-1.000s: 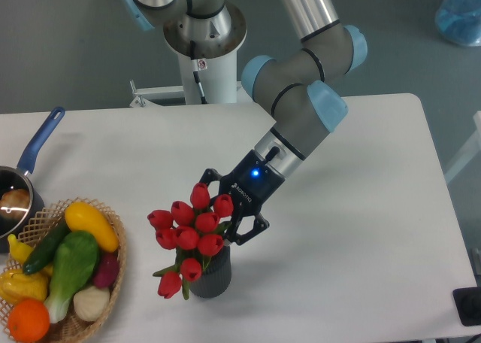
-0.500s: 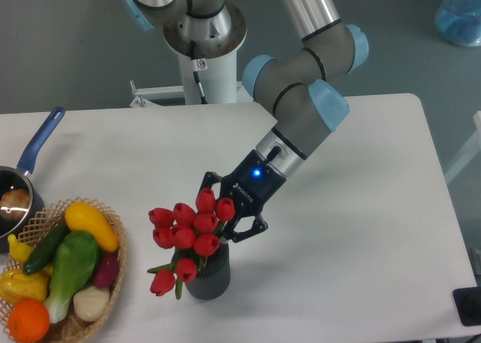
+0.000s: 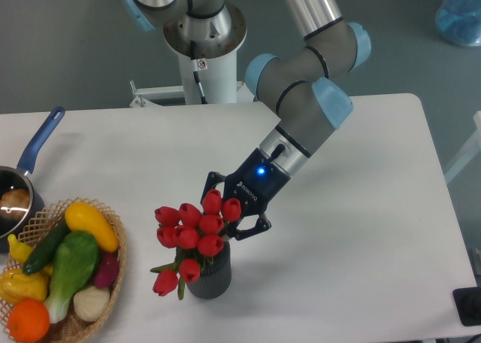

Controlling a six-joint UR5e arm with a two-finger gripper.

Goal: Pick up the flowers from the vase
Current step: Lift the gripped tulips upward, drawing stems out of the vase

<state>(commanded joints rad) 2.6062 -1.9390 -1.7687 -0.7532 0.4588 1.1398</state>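
The flowers (image 3: pixel 192 234), a bunch of red tulips with green leaves, stand in the dark grey ribbed vase (image 3: pixel 211 277) near the table's front edge. One tulip droops low on the left side. My gripper (image 3: pixel 229 213) reaches in from the upper right at the height of the tulip heads. Its black fingers (image 3: pixel 258 224) are partly closed behind the top right of the bunch. The fingertips are hidden behind the red heads, and the jaws look only partly open.
A wicker basket (image 3: pixel 114 262) of colourful vegetables and fruit sits at the front left. Behind it, at the left edge, is a blue-handled saucepan (image 3: pixel 30 159). The arm's white base post (image 3: pixel 203 57) stands at the back of the table.
The gripper has barely moved, staying at the tulip heads. The bunch has swayed a little, first left and down, then back to the right, while staying in the vase.
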